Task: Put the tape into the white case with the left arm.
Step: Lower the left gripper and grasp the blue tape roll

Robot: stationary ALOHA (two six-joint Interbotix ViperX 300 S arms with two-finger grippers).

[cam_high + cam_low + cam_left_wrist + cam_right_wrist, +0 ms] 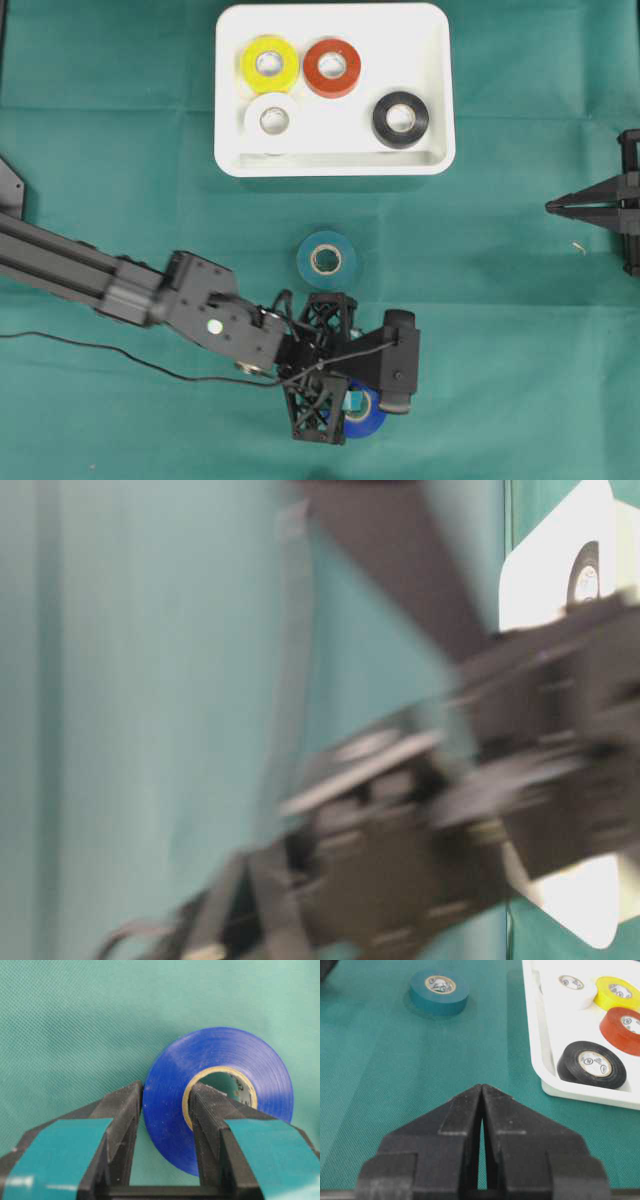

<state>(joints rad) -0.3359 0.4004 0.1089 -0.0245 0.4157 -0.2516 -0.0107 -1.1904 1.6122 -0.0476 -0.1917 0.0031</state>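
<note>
Near the table's front edge, a blue tape (220,1055) hangs just above the green cloth. My left gripper (167,1091) is shut on its wall, with one finger outside the roll and the other inside the core. From overhead, the left gripper (355,405) covers most of the blue tape (368,427). A teal tape (328,260) lies flat between it and the white case (335,165) at the back. My right gripper (552,208) is shut and holds nothing at the right edge; in its own view the right gripper (482,1087) points at bare cloth.
Inside the white case (540,1035) lie a yellow roll (270,63), a red roll (332,66), a white roll (272,120) and a black roll (400,118). A thin black cable (100,348) trails over the cloth at the left. The table-level view is blurred by the arm.
</note>
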